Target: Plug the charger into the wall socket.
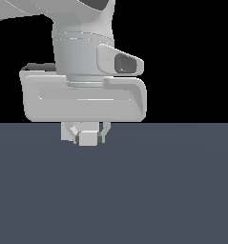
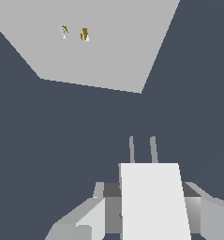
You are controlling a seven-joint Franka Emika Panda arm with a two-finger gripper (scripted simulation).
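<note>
Ahead of the prongs, the socket (image 2: 99, 44) is showing as a flat matte grey panel with two small yellowish slots, well apart from the charger (image 2: 153, 199). Gripper (image 1: 88, 138) is clamping that plain white block, its two thin prongs pointing panelward, offset sideways from the slots.

The charger (image 2: 153, 201) is a small off-white rectangular block with two thin grey prongs projecting from its front end, aimed towards the wall socket (image 2: 99, 47). The socket is a larger flat pale-grey panel with two small yellowish slots, well apart from the prongs. Its full outline is cut off.
</note>
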